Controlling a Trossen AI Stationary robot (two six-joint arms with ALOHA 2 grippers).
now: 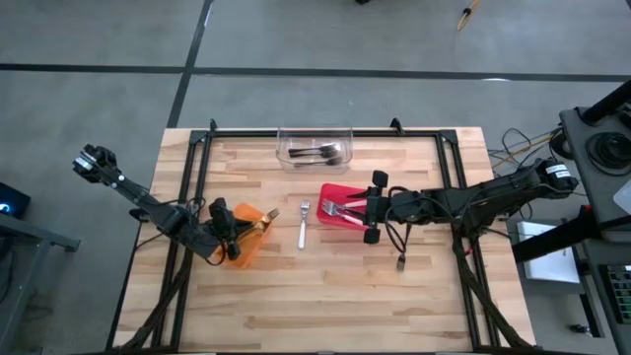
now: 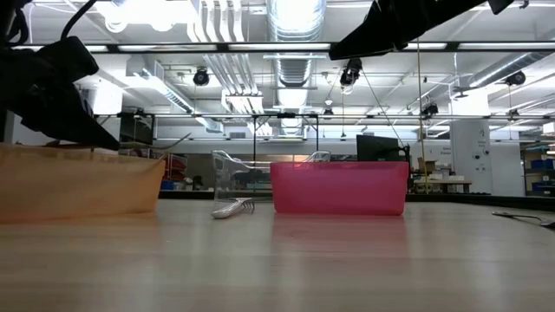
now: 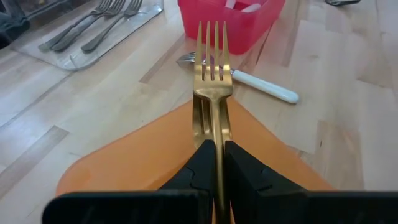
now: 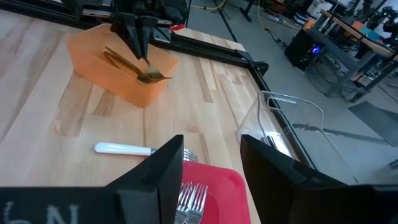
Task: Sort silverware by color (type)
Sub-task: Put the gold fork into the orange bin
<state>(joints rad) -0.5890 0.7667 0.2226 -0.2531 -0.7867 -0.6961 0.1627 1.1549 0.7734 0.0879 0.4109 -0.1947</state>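
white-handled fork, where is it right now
In the high view the white-handled fork lies flat on the wooden table near the middle, between the orange plastic bin and the red plastic bin.

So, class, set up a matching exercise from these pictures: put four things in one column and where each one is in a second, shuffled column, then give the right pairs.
Things:
1. gold fork
2. white-handled fork
3. dark forks
4. silver forks

Places:
A. in the clear bin
B. in the red bin
C. held in the left gripper fingers over the orange bin
D. lying on the bare table between the orange and red bins

Pairs: 1-C, 2-D, 3-A, 4-B
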